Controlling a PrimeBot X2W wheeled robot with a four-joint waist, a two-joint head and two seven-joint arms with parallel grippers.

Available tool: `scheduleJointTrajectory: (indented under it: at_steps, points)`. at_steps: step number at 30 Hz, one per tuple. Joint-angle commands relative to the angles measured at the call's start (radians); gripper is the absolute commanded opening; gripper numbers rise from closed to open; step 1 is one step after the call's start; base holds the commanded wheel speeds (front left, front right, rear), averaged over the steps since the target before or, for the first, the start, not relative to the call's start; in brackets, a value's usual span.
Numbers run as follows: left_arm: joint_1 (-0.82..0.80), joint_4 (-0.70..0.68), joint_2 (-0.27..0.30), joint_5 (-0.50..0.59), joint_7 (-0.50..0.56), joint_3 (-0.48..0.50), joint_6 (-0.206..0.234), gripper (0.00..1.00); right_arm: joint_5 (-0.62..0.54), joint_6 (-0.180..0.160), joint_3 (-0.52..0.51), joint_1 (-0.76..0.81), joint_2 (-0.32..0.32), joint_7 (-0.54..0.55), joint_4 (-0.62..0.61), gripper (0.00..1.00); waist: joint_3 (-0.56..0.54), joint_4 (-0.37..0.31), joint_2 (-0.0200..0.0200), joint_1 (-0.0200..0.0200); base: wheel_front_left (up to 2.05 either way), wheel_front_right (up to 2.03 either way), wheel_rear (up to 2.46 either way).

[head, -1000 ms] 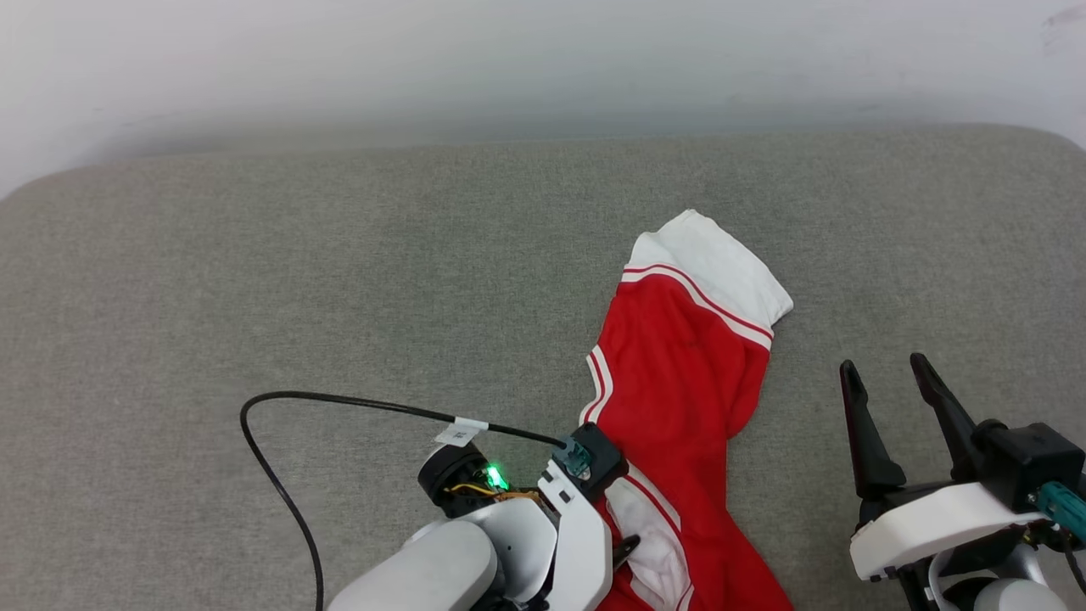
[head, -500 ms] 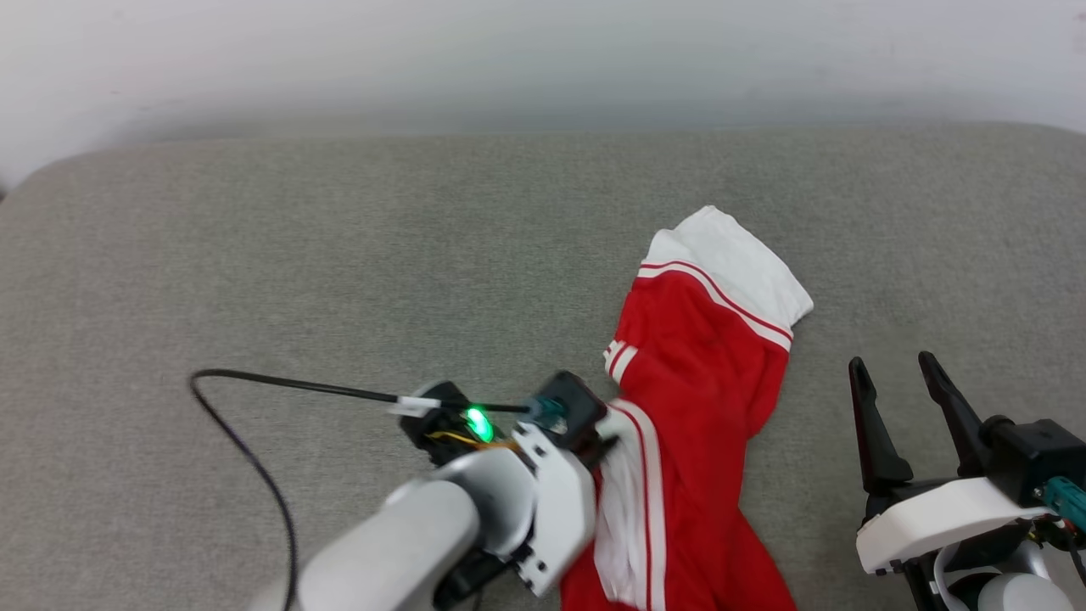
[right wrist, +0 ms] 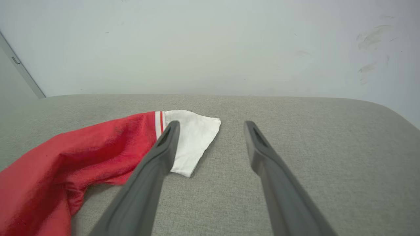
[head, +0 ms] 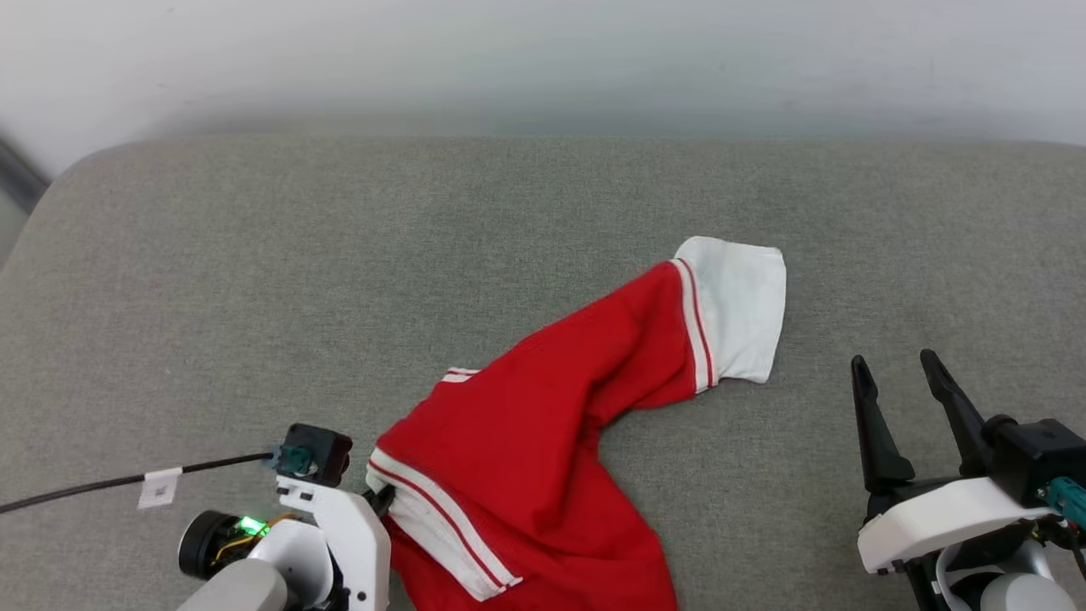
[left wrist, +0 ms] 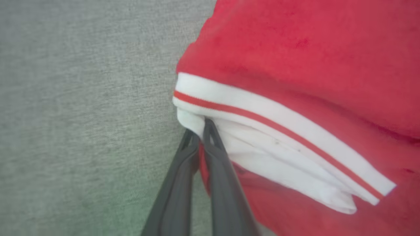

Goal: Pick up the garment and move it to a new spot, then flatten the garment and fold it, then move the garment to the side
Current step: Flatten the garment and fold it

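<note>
The garment [head: 543, 424], bright red with white red-striped trim, lies stretched across the grey cushion from the lower left toward a white sleeve end [head: 738, 310] at the middle right. My left gripper [left wrist: 200, 131] is shut on the garment's white trimmed edge [left wrist: 262, 144], its fingers [left wrist: 183, 183] pressed together with fabric pinched at the tips. In the head view that left gripper [head: 382, 501] sits at the lower left beside the trim. At the lower right my right gripper [head: 895, 373] stands open, apart from the cloth; its wrist view shows the white sleeve end [right wrist: 193, 141] beyond the left finger [right wrist: 154, 170].
The grey fabric cushion [head: 254, 297] spans the whole work area, with a pale wall [head: 543, 59] behind its far edge. A black cable [head: 102, 484] with a white tag runs left from my left wrist. A darker strip [head: 17, 178] shows past the cushion's left corner.
My left gripper has shut on the garment's trimmed edge and pulled it to the left, dragging the cloth out long. The head camera has also shifted. The right gripper stays open.
</note>
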Motion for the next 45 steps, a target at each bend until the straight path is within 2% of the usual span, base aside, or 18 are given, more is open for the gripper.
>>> scheduleJointTrajectory:
  at_steps: [1, 2, 3, 9, 13, 15, 18, 25, 31, 32, 33, 34, 39, 45]
  points:
    - [0.011, 0.012, -0.005, -0.008, -0.008, 0.005, -0.001, 0.02, -0.01, 0.0, -0.002, -0.003, 0.0, -0.003, -0.008, 1.0, 0.002, 0.0, 0.0, 0.0, 0.0, 0.0, 0.0]
    - [0.022, 0.023, -0.01, -0.013, -0.012, 0.004, -0.004, 0.4, -0.012, 0.0, -0.003, -0.004, 0.0, -0.003, -0.011, 1.0, 0.002, 0.001, 0.0, 0.0, 0.0, 0.0, 0.0]
    - [0.028, 0.031, -0.017, -0.017, -0.023, 0.004, -0.002, 1.0, -0.013, 0.0, -0.004, -0.004, 0.0, -0.002, -0.013, 1.0, 0.001, 0.001, 0.0, 0.0, 0.0, 0.0, 0.0]
    - [0.003, 0.02, -0.038, 0.016, -0.132, 0.037, 0.042, 1.0, -0.019, 0.0, -0.01, 0.014, 0.0, 0.01, -0.019, 1.0, -0.033, 0.006, 0.0, 0.0, 0.0, 0.0, 0.0]
    - [-0.015, -0.026, -0.015, 0.054, -0.164, 0.042, 0.071, 1.0, -0.016, 0.0, -0.011, 0.026, 0.0, 0.017, -0.024, 1.0, -0.058, 0.008, 0.0, 0.0, 0.0, 0.0, 0.0]
    - [-0.023, -0.052, 0.001, 0.06, -0.144, 0.037, 0.072, 1.0, -0.013, 0.0, -0.011, 0.031, 0.0, 0.019, -0.026, 1.0, -0.064, 0.008, 0.0, 0.0, 0.0, 0.0, 0.0]
    - [-0.044, -0.086, 0.034, 0.06, -0.085, 0.025, 0.052, 1.0, -0.01, 0.0, -0.009, 0.036, 0.0, 0.023, -0.03, 1.0, -0.067, 0.008, 0.0, 0.0, 0.0, 0.0, 0.0]
    - [-0.081, -0.12, 0.107, 0.001, 0.124, -0.017, -0.033, 1.0, -0.008, 0.0, -0.001, 0.023, 0.0, 0.022, -0.035, 1.0, -0.037, -0.012, 0.0, 0.0, 0.0, 0.0, 0.0]
    - [-0.082, -0.092, 0.118, -0.057, 0.227, -0.032, -0.063, 1.0, -0.003, 0.0, 0.003, 0.01, 0.0, 0.014, -0.025, 1.0, -0.006, -0.032, 0.0, 0.0, 0.0, 0.0, 0.0]
    - [-0.082, -0.088, 0.117, -0.065, 0.233, -0.032, -0.067, 0.53, -0.002, 0.0, 0.004, 0.008, 0.0, 0.013, -0.023, 1.0, -0.002, -0.035, 0.0, 0.0, 0.0, 0.0, 0.0]
    - [-0.083, -0.086, 0.114, -0.071, 0.23, -0.027, -0.068, 0.13, -0.001, 0.0, 0.002, 0.007, 0.0, 0.012, -0.02, 1.0, 0.002, -0.037, 0.0, 0.0, 0.0, 0.0, 0.0]
    - [-0.085, -0.083, 0.111, -0.074, 0.226, -0.025, -0.068, 0.0, -0.001, 0.0, 0.001, 0.005, 0.0, 0.01, -0.017, 1.0, 0.004, -0.038, 0.0, 0.0, 0.0, 0.0, 0.0]
    - [-0.096, -0.081, 0.118, -0.063, 0.204, -0.014, -0.059, 0.0, -0.002, 0.0, -0.005, -0.003, 0.0, 0.007, -0.01, 1.0, 0.006, -0.037, 0.0, 0.0, 0.0, 0.0, 0.0]
    - [-0.136, -0.12, 0.159, 0.008, 0.142, 0.014, -0.005, 0.0, 0.001, 0.0, -0.004, -0.007, 0.0, 0.002, 0.001, 1.0, -0.007, -0.03, 0.0, 0.0, 0.0, 0.0, 0.0]
